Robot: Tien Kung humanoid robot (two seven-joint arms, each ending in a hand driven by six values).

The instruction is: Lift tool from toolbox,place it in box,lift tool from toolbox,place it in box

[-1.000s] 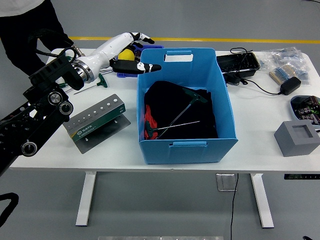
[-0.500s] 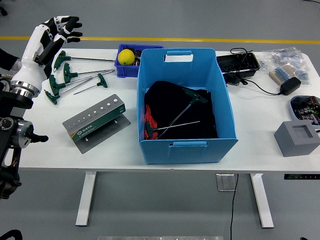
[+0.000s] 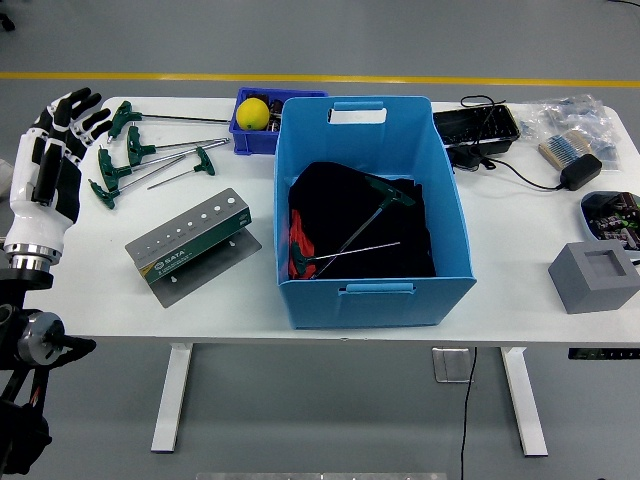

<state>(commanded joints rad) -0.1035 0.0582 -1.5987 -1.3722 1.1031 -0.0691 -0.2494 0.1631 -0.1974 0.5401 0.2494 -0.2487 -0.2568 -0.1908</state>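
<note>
- Head view: the left hand [image 3: 55,140] hangs over the table's left edge, fingers spread and holding nothing.
- The right arm is not in the picture.
- Inside the blue box [image 3: 372,300], two T-handle tools [image 3: 345,245] lie on a black cloth [image 3: 400,230], so both placements look done.
- Five more green-handled T-wrenches [image 3: 150,155] lie loose on the table at far left, just beside the hand.
- The grey tool holder [image 3: 190,240] sits near-left of the box, its slots showing empty.
- My read: the task looks finished, or nearly so; at most, the arm needs to settle back.
</note>
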